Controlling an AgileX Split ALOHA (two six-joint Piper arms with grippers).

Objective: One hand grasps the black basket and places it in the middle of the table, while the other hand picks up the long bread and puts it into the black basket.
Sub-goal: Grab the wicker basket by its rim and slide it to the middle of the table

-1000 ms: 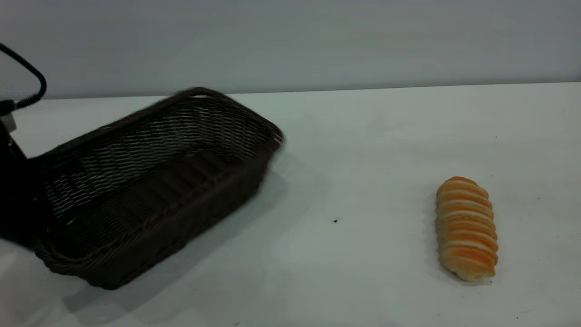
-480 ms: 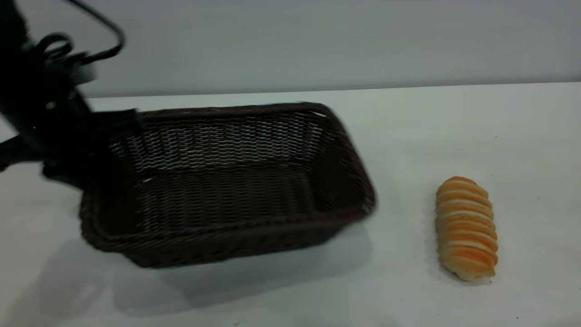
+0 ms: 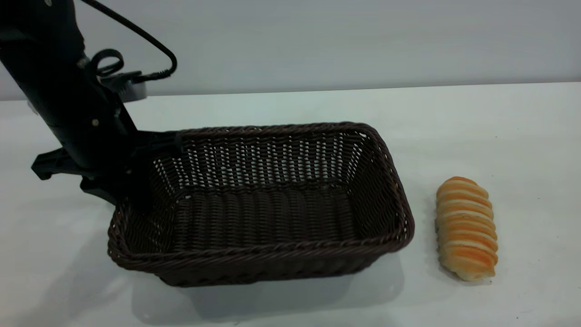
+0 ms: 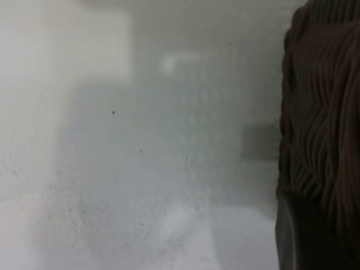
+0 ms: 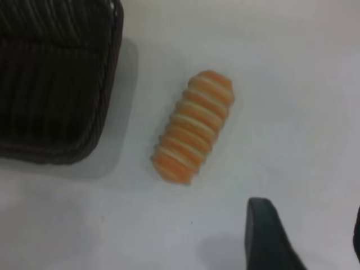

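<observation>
The black basket (image 3: 272,213) is near the middle of the table (image 3: 454,118), upright, its long side facing the exterior view. My left gripper (image 3: 136,177) is shut on the basket's left end wall. In the left wrist view the woven wall (image 4: 320,112) fills one side, with a finger (image 4: 287,236) pressed against it. The long bread (image 3: 466,228) lies on the table just right of the basket, apart from it. It also shows in the right wrist view (image 5: 193,134) beside the basket's corner (image 5: 56,84). My right gripper (image 5: 308,211) is open and empty above the table, short of the bread.
The left arm (image 3: 63,91) and its cable (image 3: 150,45) rise at the far left. A grey wall (image 3: 317,41) runs behind the table's back edge. Bare tabletop lies right of and behind the bread.
The left arm has carried the basket to the right, from the left edge toward the middle. The basket has swung from tilted to level. The bread has not moved.
</observation>
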